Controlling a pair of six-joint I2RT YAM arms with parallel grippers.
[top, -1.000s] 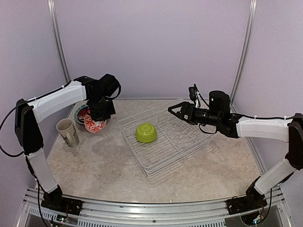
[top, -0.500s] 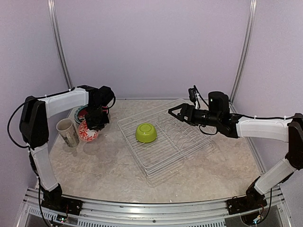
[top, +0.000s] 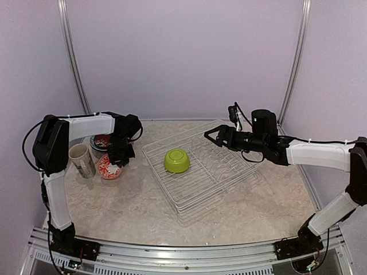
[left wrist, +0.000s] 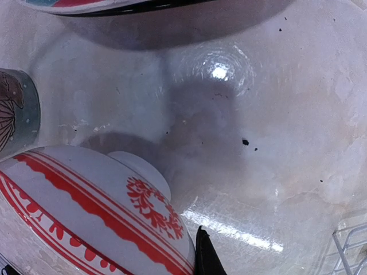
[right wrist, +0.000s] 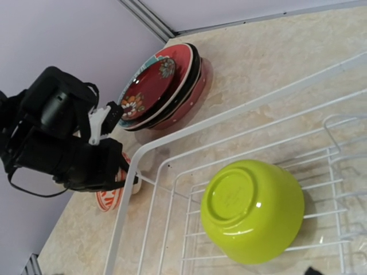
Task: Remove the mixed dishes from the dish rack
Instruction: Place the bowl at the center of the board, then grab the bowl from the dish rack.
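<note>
My left gripper (top: 118, 158) is shut on the rim of the white-and-red small bowl (top: 108, 167), held tilted low over the table just left of the dish rack (top: 189, 197). In the left wrist view the small bowl (left wrist: 86, 223) fills the lower left, with one black fingertip (left wrist: 203, 259) against it. The lime-green bowl (top: 176, 161) lies upside down in the rack, and it also shows in the right wrist view (right wrist: 252, 209). My right gripper (top: 210, 135) is open and empty, above the rack's far side.
The cream patterned mug (top: 82, 160) stands left of the small bowl. A stack of plates (top: 102, 141), red dotted on top, lies behind them near the back left post; it also shows in the right wrist view (right wrist: 163, 86). The rack's white rim (right wrist: 132, 200) runs beside the left gripper.
My left gripper has come down and toward the near side with the small bowl, from over the plate stack to beside the mug. The right arm has hardly moved.
</note>
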